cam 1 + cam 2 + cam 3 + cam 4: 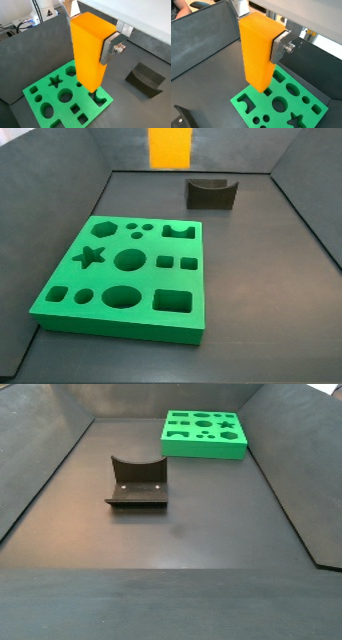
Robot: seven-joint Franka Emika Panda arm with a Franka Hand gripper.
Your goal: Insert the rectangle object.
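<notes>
My gripper is shut on the rectangle object, a tall bright orange block, held upright near its top end. It shows the same way in both wrist views. One silver finger presses its side face. The block hangs above the green board with shaped holes, its lower end over the board's edge near a notched hole, not touching. In a side view only the block's lower part shows at the frame's top, beyond the board; the gripper is out of view there.
The dark fixture stands on the dark floor beyond the board, and shows in a wrist view and a side view. Grey sloping walls enclose the floor. The board lies near the left wall.
</notes>
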